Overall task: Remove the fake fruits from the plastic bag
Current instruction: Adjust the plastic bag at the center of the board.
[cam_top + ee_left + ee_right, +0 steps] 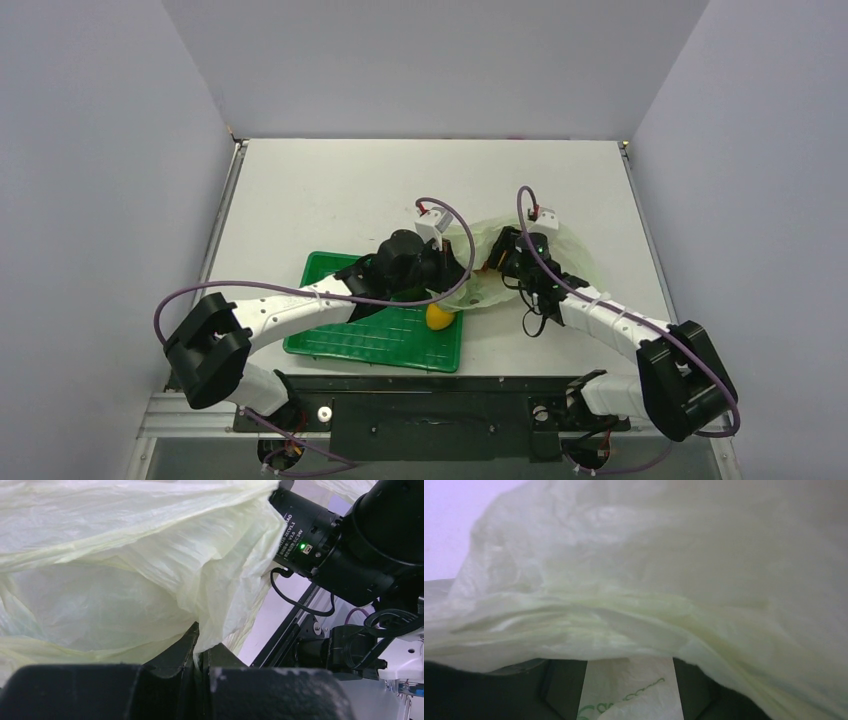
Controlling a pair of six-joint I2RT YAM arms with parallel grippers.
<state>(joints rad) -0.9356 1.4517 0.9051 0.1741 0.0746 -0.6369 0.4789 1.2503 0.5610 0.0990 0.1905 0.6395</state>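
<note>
Surface: white table (330,190), bare matte top. Plain pale grey walls (100,150) close it in on the left, back and right. Dark mounting rail (430,410) along the near edge.

Count:
- Arms, 2. Both reach in to the middle of the table. A purple cable (300,292) loops along each.
- Tray (340,345), 1. Green, ribbed, left of centre, partly under the left arm (290,310).
- Bag (565,260), 1. Pale yellow-green film, crumpled, right of centre. Its near-left edge lies over the tray's far right corner.
- Fruit in plain view, 1. Lemon (438,317), yellow, on the tray near its right edge, just beside the bag and outside it.

Left gripper (200,652): fingers pressed together on a fold of bag film, which is drawn up taut from the pinch. The right arm (350,540) shows close behind, green status light on.

Right gripper (630,690): fingers spread. A flat strip of film with green print shows in the gap, and neither finger visibly presses on it.

Hidden or unclear:
- Both wrist views are mostly filled with bag film, and no fruit shows through it.
- From above, the bag's mouth is covered by the two grippers.
- A small red-orange spot (487,265) sits by the right gripper, too small to name.
- A dark green patch (412,293) sits under the left wrist, over the tray. I cannot tell what it is.
</note>
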